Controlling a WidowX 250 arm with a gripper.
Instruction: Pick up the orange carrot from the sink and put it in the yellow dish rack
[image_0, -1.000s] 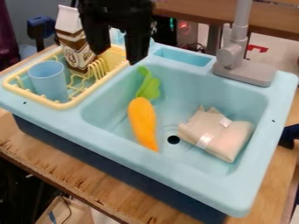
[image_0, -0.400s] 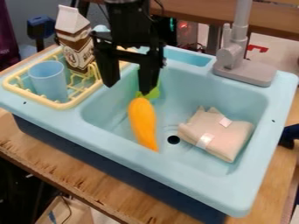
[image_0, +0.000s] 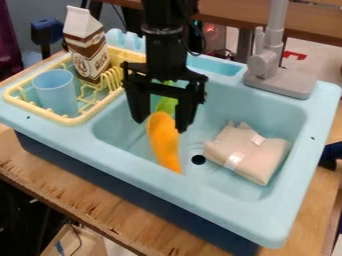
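Because the carrot (image_0: 164, 145) lies lengthwise from far to near in the sink (image_0: 160, 179), its long axis runs crosswise to the spread of the gripper (image_0: 160, 124) that hangs over its far part. One finger is seen to the left of the carrot and the other along its right edge, so the gap spans the carrot's width rather than its length. The gripper stands wide open and appears to have hold of nothing; whether a fingertip touches the carrot cannot be told.

From the gripper, most of the orange body lies toward the near side, narrowing to a tip that points near and a little right. The green leafy top (image_0: 166, 104) is at the far end, seen between the fingers.

To the right of the carrot are the drain hole (image_0: 198, 159) and, beyond it, a pale folded cloth (image_0: 247, 155). On the left, a yellow rack (image_0: 75, 120) holds a blue cup (image_0: 56, 93) and a brown-and-white carton (image_0: 87, 46), well apart from the carrot.
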